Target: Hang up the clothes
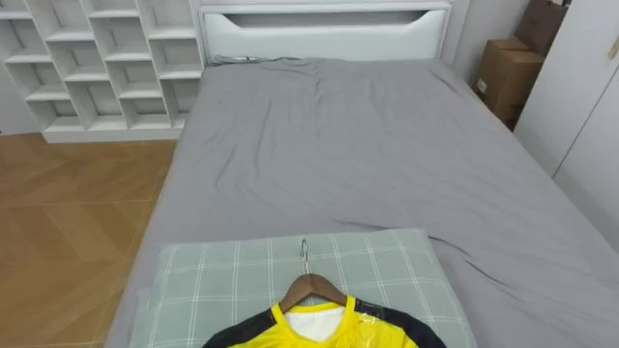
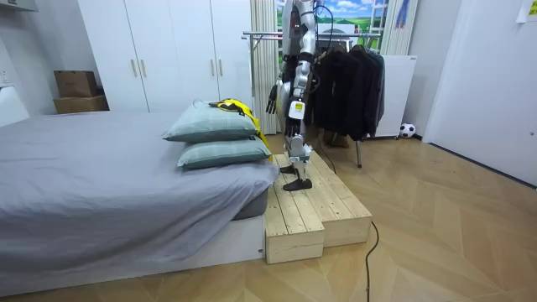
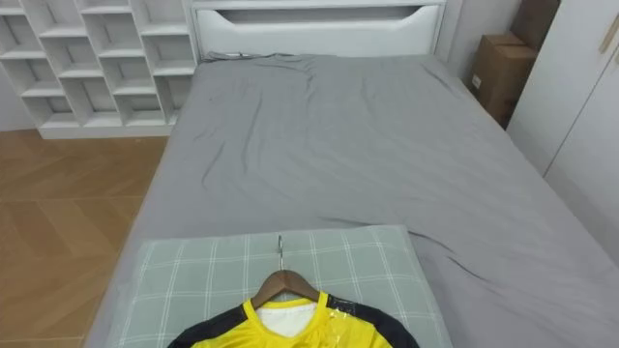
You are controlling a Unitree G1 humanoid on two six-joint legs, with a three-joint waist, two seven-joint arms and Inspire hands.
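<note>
Yellow shirt (image 1: pixel 290 334) – one, on hanger (image 1: pixel 311 284) | pillows (image 2: pixel 214 126) – two | robot hand (image 2: pixel 273 99) grip: both open

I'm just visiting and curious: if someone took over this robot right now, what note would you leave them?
Hands: hang low by the robot's body in the room view, off the shirt; fingers open.
Yellow shirt: on its wooden hanger, lying on the top pillow at the bed's foot end.
Clothes rack with dark garments stands behind the robot.
Done: shirt is on the hanger.
Left: pick it up, turn, hook it on the rack.
</note>
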